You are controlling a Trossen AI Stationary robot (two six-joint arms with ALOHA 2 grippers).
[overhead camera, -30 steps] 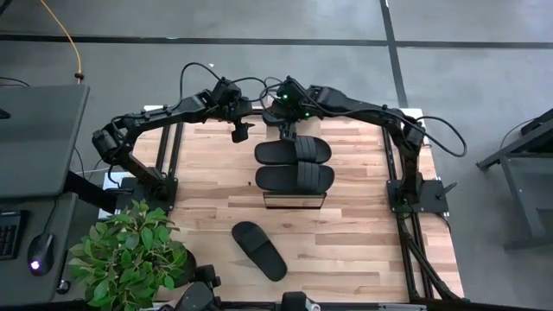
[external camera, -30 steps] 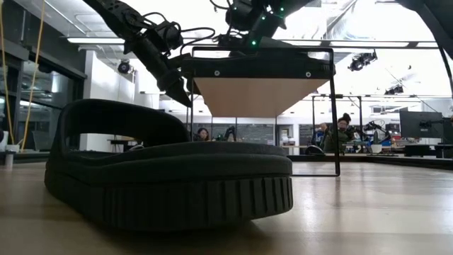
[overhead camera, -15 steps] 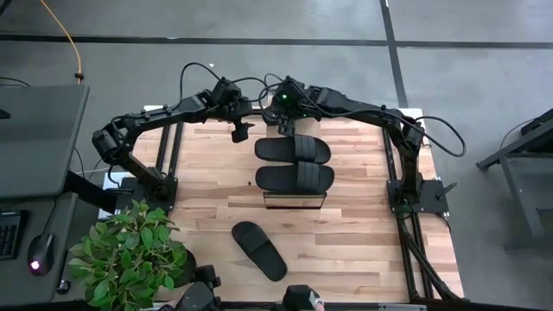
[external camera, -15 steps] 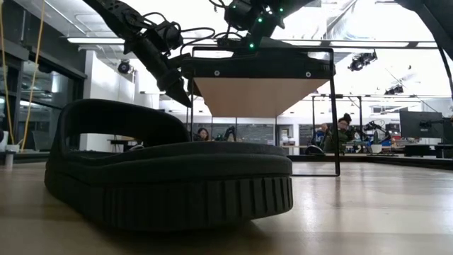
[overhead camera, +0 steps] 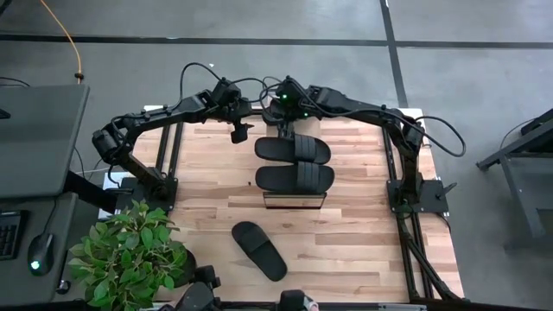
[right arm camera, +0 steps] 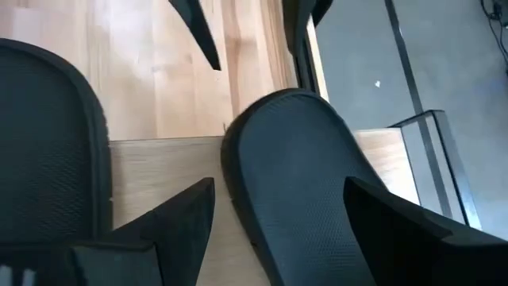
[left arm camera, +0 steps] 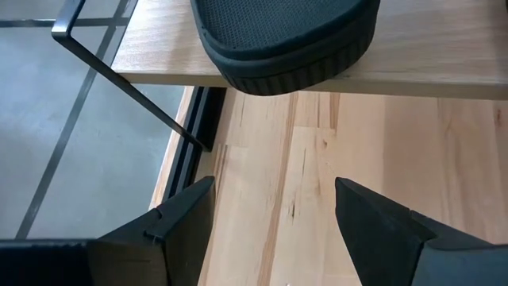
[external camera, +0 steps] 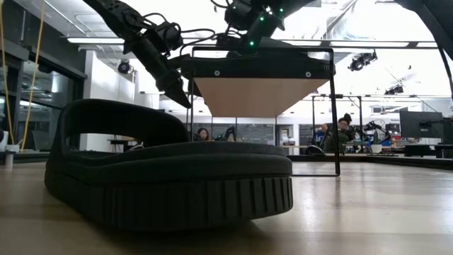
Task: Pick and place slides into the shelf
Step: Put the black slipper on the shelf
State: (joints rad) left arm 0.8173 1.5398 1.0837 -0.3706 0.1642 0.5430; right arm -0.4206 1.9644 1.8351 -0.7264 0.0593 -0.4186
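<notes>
Two black slides (overhead camera: 292,149) (overhead camera: 294,178) lie side by side on the shelf (overhead camera: 294,197), a wood plank on a thin dark frame (external camera: 331,113). A third slide (overhead camera: 259,250) rests sole down on the table near the front and fills the low view (external camera: 170,177). My right gripper (right arm camera: 286,214) is open above the far slide's left end (right arm camera: 294,159), one finger on each side of it. My left gripper (left arm camera: 274,214) is open over bare table just left of the shelf. Ahead of it, that slide's rounded end (left arm camera: 286,40) overhangs the plank.
A potted plant (overhead camera: 130,255) stands at the table's near left corner. A grey desk with a mouse (overhead camera: 39,259) lies off the left edge. Bare wood shows right of the shelf (overhead camera: 363,216). People sit in the room behind (external camera: 343,131).
</notes>
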